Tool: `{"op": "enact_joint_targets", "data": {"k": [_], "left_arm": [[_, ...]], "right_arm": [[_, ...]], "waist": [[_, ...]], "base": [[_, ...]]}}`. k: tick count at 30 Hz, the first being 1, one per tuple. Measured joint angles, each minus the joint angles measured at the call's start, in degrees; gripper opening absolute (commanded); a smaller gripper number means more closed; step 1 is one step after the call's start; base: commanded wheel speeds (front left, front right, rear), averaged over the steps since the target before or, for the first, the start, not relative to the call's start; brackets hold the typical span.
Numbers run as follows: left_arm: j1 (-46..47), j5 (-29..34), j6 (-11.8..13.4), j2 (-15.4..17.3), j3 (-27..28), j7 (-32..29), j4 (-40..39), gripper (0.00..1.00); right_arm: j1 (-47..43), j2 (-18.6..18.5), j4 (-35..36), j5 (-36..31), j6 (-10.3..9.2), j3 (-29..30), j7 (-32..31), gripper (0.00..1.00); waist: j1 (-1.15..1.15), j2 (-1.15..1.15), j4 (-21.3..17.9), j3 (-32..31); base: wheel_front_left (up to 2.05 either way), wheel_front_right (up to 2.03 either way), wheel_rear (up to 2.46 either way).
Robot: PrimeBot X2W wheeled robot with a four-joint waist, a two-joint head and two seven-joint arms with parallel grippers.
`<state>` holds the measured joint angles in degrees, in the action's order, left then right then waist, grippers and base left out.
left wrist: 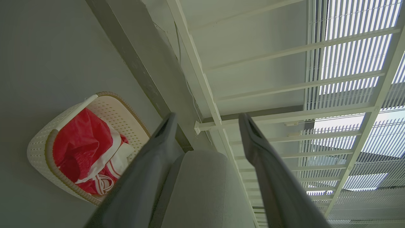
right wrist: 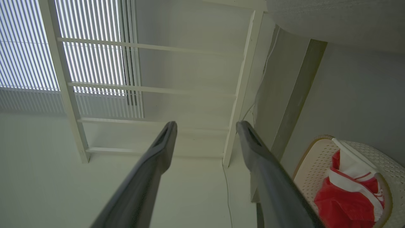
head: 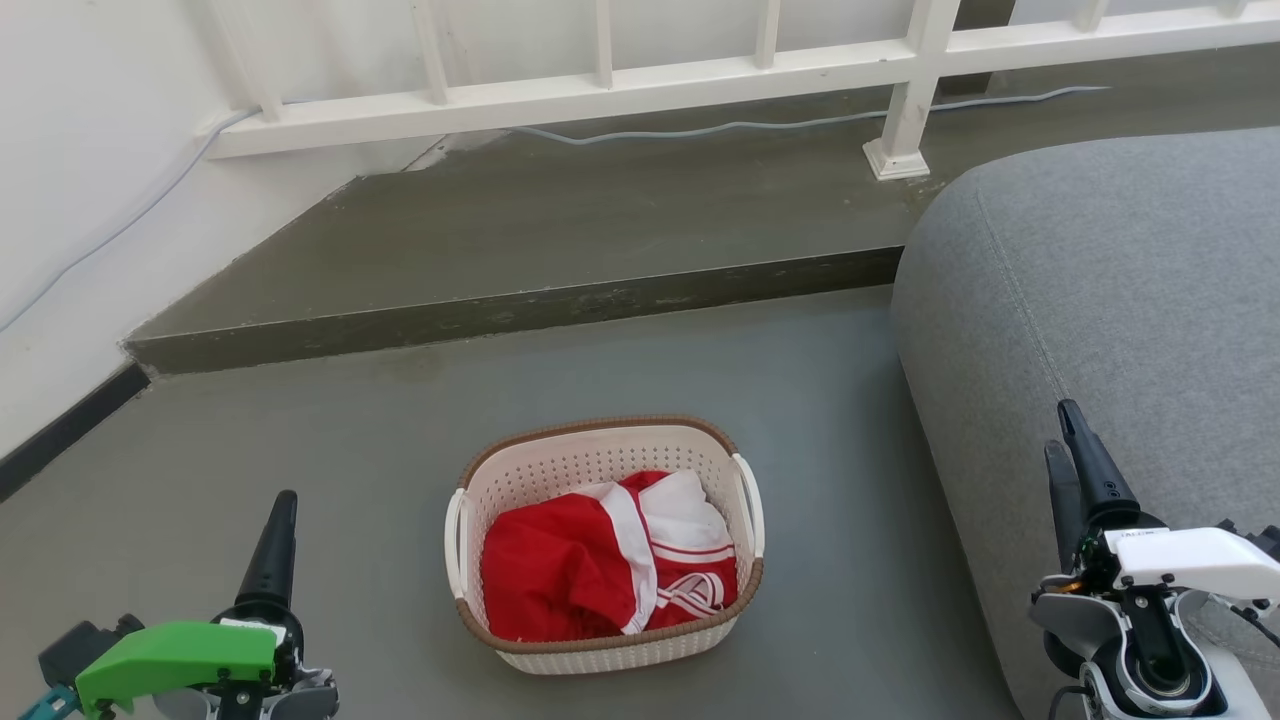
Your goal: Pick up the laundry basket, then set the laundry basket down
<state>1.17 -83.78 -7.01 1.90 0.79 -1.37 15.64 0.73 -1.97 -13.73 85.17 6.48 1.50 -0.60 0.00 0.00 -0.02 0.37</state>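
Laundry basket (head: 600,462) was seen standing upright on the grey floor (head: 300,450), at about 6 o'clock in the head view, with a red-and-white garment (head: 590,560) bundled inside it. It was flanked by both arms, presumably so that each white side handle could be reached from its own side. The left gripper (head: 283,510) was held at roughly 8 o'clock from the basket, and the right gripper (head: 1060,430) at about 3 o'clock, in front of the grey sofa (head: 1100,300). Both were held well apart from the basket, and nothing was touched by either.

In the left wrist view the two dark fingers were seen spread wide, with nothing gripped between them (the basket lay off at 9 o'clock there, beyond one finger). In the right wrist view the fingers were likewise spread and empty, the basket being glimpsed at 4 o'clock. In the head view only one left finger could be made out, the other probably being hidden behind it, so no gap could be judged there. The pick-up was judged not yet begun.
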Motion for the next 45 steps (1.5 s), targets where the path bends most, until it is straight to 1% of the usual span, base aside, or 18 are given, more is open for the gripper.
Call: {"op": "enact_joint_targets", "data": {"k": [5, 10, 13, 15, 22, 29, 39, 45], "left_arm": [[0.0, 3.9, 0.0, 1.0, -1.0, 1.1, -0.3, 1.0], [0.1, 8.2, 0.0, 1.4, -1.5, 1.9, -0.9, 1.0], [0.1, 13.0, 0.0, 2.4, -2.1, 2.5, -1.2, 1.0], [0.1, 14.9, 0.1, 2.8, -2.1, 3.0, -1.3, 1.0], [0.4, 21.4, 1.2, 2.6, -2.9, 4.3, -2.2, 1.0], [0.8, 29.0, 2.1, 2.6, -4.7, 5.6, -3.1, 1.0], [1.3, 37.9, 3.5, 2.4, -6.2, 7.6, -3.9, 1.0], [1.3, 42.7, 3.9, 2.3, -6.7, 8.6, -4.6, 1.0]], "right_arm": [[0.3, -0.8, 0.9, -2.9, 0.0, -1.6, 1.1, 1.0], [0.7, -1.6, 1.7, -5.9, 0.01, -3.1, 2.0, 1.0], [1.0, -1.5, 2.0, -6.9, 0.01, -3.7, 2.2, 1.0], [1.1, -1.6, 2.3, -8.2, 0.02, -4.1, 2.7, 1.0], [1.2, -1.9, 3.3, -13.3, 0.03, -5.0, 4.1, 1.0], [1.5, -3.1, 4.1, -21.8, 0.04, -5.8, 5.3, 1.0], [2.2, -3.0, 4.8, -30.5, 0.05, -6.5, 7.2, 1.0], [2.2, -2.8, 5.4, -35.0, 0.05, -7.3, 8.2, 1.0]], "waist": [[0.0, 0.0, 0.0, 0.0], [0.0, 0.0, 0.0, 0.0], [0.0, 0.0, 0.0, 0.0], [0.0, 0.0, -0.1, 0.0], [0.0, 0.0, -0.1, 0.0], [0.0, 0.0, -0.2, 0.1], [0.0, 0.0, -0.2, 0.3], [0.0, 0.0, -0.3, 0.3]], "base": [[0.0, 0.0, 0.0], [0.0, 0.0, 0.0], [0.0, 0.0, 0.0], [0.0, 0.0, 0.0], [0.0, 0.0, 0.0], [0.0, 0.0, 0.0], [0.0, 0.0, 0.0], [0.0, 0.0, 0.0]]}}
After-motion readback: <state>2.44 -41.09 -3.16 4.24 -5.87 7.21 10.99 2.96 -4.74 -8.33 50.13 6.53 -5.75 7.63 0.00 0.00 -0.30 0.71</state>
